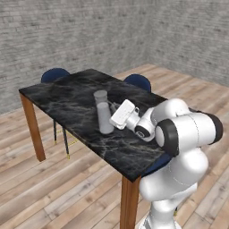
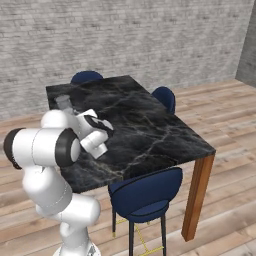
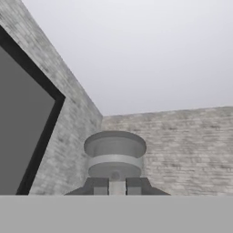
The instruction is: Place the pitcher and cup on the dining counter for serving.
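Left base view: the pitcher [image 1: 104, 113] is held upright above the dark marble tabletop [image 1: 58, 96], inside the near long edge and nearer the corner over the wooden leg [image 1: 129, 201] than the far end. The tool [image 1: 115, 107] reaches it sideways from the arm's side, level with the neck – a grip that keeps the vessel vertical and its flared base off the marble.

Pitcher look: pale grey, translucent, wide at the foot, narrowing upward, with a short cylindrical top.

Right base view: the pitcher's top [image 2: 63, 102] peeks out just behind the arm's white links, close to the tabletop [image 2: 150, 127] edge nearest the robot; a navy chair [image 2: 145, 192] is tucked under the near side of the tabletop.

Hand view: the cylindrical top and pale collar of the pitcher [image 3: 115, 155] rise straight above the two dark fingertips [image 3: 100, 185], which sit nearly together around a thin pale part – by my reading the handle.

Tool state: clenched on the pitcher, jaws almost closed.

Task reading: the pitcher is not yet delivered; moving it further across the tabletop seems next.
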You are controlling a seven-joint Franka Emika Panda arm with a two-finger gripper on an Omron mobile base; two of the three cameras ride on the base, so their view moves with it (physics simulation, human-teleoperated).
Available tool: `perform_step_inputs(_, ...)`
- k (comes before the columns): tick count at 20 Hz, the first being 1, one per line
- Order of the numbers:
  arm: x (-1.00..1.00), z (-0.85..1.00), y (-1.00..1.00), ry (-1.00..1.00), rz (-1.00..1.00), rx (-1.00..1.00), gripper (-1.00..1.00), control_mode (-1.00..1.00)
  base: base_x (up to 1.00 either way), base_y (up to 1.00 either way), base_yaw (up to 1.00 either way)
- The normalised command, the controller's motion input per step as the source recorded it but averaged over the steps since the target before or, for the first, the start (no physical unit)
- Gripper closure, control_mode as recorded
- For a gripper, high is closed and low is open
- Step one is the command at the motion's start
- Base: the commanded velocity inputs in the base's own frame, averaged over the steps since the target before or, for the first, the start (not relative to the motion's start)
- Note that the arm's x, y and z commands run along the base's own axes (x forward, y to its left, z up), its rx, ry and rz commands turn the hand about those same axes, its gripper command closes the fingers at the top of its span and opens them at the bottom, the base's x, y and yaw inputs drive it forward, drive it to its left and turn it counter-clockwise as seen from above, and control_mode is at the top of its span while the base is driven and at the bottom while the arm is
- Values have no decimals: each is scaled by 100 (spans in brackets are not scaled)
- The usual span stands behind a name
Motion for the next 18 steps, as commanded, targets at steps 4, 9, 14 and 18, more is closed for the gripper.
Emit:
perform_step_inputs(4,0,-20,-26,0,0,0,100,-100,0,0,0)
perform_step_inputs(9,0,-17,-13,0,0,0,100,-100,0,0,0)
perform_step_inputs(14,0,-31,-20,1,0,-1,100,-100,0,0,0)
perform_step_inputs(18,0,-44,-23,1,0,-4,100,-100,0,0,0)
